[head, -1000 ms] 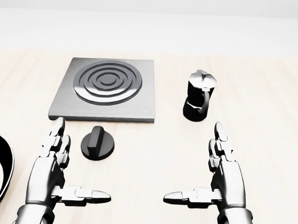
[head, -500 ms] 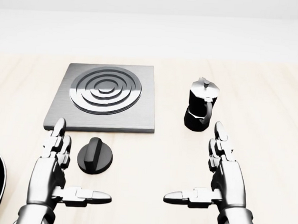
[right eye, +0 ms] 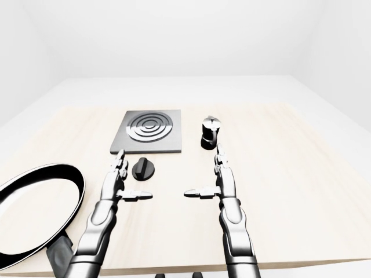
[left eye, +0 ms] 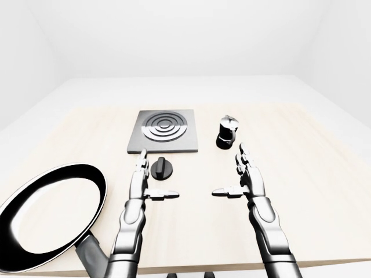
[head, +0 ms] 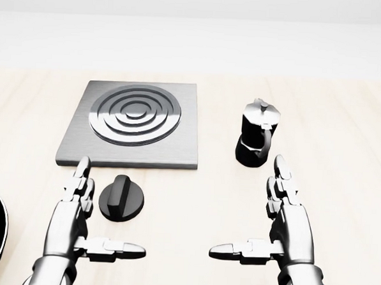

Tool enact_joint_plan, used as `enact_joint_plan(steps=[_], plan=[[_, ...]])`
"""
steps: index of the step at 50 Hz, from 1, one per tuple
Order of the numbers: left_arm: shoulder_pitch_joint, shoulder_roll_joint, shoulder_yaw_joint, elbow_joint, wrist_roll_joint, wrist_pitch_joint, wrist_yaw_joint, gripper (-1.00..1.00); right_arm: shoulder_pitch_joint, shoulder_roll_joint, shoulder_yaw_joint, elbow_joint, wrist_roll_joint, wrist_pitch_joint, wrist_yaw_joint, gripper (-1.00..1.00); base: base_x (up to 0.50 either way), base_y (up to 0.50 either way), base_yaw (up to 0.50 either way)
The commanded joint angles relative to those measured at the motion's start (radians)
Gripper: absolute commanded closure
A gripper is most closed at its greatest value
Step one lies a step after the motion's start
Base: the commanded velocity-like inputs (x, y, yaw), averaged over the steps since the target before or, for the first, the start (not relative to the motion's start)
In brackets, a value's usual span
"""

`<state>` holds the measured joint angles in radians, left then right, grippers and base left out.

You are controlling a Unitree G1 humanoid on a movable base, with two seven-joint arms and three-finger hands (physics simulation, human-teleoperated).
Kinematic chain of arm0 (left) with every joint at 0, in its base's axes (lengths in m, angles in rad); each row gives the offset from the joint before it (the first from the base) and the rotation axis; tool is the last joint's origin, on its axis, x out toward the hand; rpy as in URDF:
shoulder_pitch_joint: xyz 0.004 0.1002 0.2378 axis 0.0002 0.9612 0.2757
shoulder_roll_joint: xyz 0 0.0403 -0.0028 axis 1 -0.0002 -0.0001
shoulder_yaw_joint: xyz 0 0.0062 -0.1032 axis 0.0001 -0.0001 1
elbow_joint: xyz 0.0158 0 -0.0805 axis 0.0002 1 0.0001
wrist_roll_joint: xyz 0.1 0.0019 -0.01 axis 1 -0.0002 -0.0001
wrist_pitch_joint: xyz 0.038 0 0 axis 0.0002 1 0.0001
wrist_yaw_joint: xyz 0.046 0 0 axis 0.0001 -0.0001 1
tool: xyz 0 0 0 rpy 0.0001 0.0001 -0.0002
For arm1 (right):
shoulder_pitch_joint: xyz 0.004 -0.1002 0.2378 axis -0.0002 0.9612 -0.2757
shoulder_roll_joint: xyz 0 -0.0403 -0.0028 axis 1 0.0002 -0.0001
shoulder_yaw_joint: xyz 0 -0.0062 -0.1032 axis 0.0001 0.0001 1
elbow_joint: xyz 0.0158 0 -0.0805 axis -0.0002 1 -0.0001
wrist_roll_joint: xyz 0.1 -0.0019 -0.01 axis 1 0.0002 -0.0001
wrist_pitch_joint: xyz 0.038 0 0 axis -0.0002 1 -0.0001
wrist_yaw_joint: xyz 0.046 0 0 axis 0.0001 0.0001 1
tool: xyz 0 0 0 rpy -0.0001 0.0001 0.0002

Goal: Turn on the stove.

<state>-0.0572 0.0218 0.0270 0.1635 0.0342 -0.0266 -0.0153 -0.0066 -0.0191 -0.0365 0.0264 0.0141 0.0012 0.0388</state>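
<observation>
A grey square stove plate [head: 132, 124] with concentric rings lies on the pale wooden table. Its round black knob [head: 121, 200] with a raised bar sits on the table just below the plate in the head view. My left hand [head: 95, 220] is open, fingers straight up, thumb pointing right; it stands just left of and below the knob, not touching it. My right hand [head: 263, 223] is open too, thumb pointing left, well right of the knob and below the moka pot.
A black moka pot [head: 256, 141] stands right of the stove plate, just above my right hand. A large black frying pan [left eye: 49, 214] lies at the table's lower left. The table edge [left eye: 191, 269] runs along the bottom of the eye views.
The camera tilted early on, shifting the scene down in the picture. Since then my left hand has moved right and slightly down, closer to the knob. The right hand has stayed put.
</observation>
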Motion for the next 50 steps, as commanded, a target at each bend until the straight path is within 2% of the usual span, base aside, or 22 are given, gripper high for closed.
enact_joint_plan(steps=[1, 14, 19, 21, 22, 23, 24, 29, 32, 38, 43, 47, 50], plan=[[-0.056, 0.007, 0.005, 0.104, 0.019, -0.016, 0.016, -1.0, -0.002, 0.0, -0.001, 0.001, 0.002, 0.003, 0.0, -1.0, 0.0, 0.0, 0.0], [-0.073, 0.009, -0.002, 0.155, 0.034, -0.03, 0.015, -1.0, -0.001, -0.001, -0.001, 0.001, 0.002, 0.001, 0.002, -1.0, 0.0, 0.0, 0.0], [-0.067, 0.007, -0.004, 0.136, 0.036, -0.014, 0.011, -1.0, 0.0, 0.0, 0.0, -0.002, 0.002, 0.003, 0.002, -1.0, 0.0, 0.0, 0.0], [-0.07, 0.008, -0.004, 0.156, 0.039, -0.025, 0.01, -1.0, -0.001, 0.0, 0.0, 0.002, 0.002, 0.0, 0.002, -1.0, 0.0, 0.0, 0.0], [-0.069, 0.007, -0.005, 0.154, 0.04, -0.023, 0.01, -1.0, -0.001, 0.0, 0.0, 0.003, 0.002, 0.0, 0.002, -1.0, 0.0, 0.0, 0.0], [-0.07, 0.007, -0.006, 0.158, 0.041, -0.024, 0.009, -1.0, -0.002, -0.002, -0.001, -0.028, 0.004, 0.031, 0.002, -1.0, 0.0, 0.0, 0.0], [-0.071, 0.007, -0.006, 0.159, 0.042, -0.025, 0.008, -1.0, -0.002, -0.002, -0.001, -0.03, 0.004, 0.034, 0.002, -1.0, 0.0, 0.0, 0.0], [-0.066, 0.006, -0.007, 0.145, 0.044, -0.011, 0.004, -1.0, -0.002, -0.001, -0.001, -0.031, 0.003, 0.034, 0.003, -1.0, 0.0, 0.0, 0.0], [-0.068, 0.006, -0.009, 0.162, 0.047, -0.025, 0.003, -1.0, -0.002, -0.001, -0.001, -0.031, 0.003, 0.034, 0.003, -1.0, 0.0, 0.0, 0.0], [-0.062, 0.004, -0.013, 0.159, 0.051, -0.026, -0.001, -1.0, -0.002, -0.001, -0.001, -0.031, 0.003, 0.034, 0.003, -1.0, 0.0, 0.0, 0.0], [-0.052, 0.002, -0.017, 0.14, 0.056, -0.015, -0.005, -1.0, -0.002, -0.001, -0.002, -0.031, 0.003, 0.034, 0.003, -1.0, 0.0, 0.0, 0.0], [-0.049, 0.001, -0.019, 0.147, 0.06, -0.021, -0.008, -1.0, -0.002, -0.001, -0.002, -0.031, 0.003, 0.034, 0.003, -1.0, 0.0, 0.0, 0.0], [-0.042, 0.0, -0.023, 0.135, 0.065, -0.016, -0.01, -1.0, -0.002, -0.001, -0.001, -0.031, 0.003, 0.034, 0.003, -1.0, 0.0, 0.0, 0.0]])
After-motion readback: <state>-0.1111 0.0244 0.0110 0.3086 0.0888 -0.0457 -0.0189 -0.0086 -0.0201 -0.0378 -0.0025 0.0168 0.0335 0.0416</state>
